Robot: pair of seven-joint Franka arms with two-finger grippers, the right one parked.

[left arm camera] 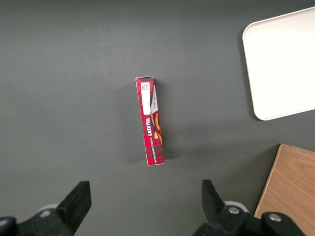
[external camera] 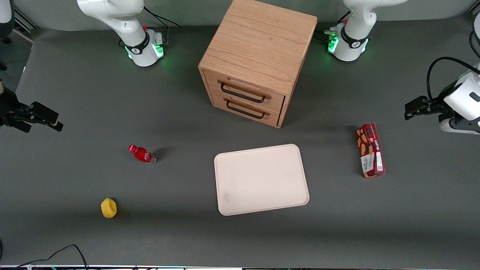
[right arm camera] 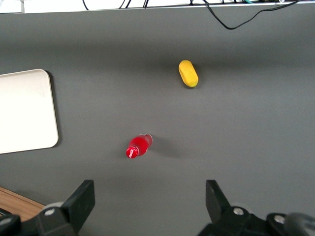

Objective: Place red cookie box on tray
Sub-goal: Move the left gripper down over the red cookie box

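The red cookie box [external camera: 370,150] [left arm camera: 151,121], a long narrow plaid carton with a white label end, stands on its long narrow side on the grey table toward the working arm's end. The pale cream tray [external camera: 261,179] [left arm camera: 283,64] rests bare near the table's middle, in front of the drawer cabinet. My left gripper [external camera: 414,108] [left arm camera: 146,200] hovers high above the table, farther from the front camera than the box and off toward the table's end. Its black fingers [left arm camera: 78,196] are spread wide and hold nothing. A gap of bare table separates box and tray.
A wooden two-drawer cabinet [external camera: 257,60] [left arm camera: 290,189] stands at the back middle, drawers shut. A small red bottle [external camera: 141,154] [right arm camera: 139,146] and a yellow object [external camera: 108,208] [right arm camera: 188,73] lie toward the parked arm's end.
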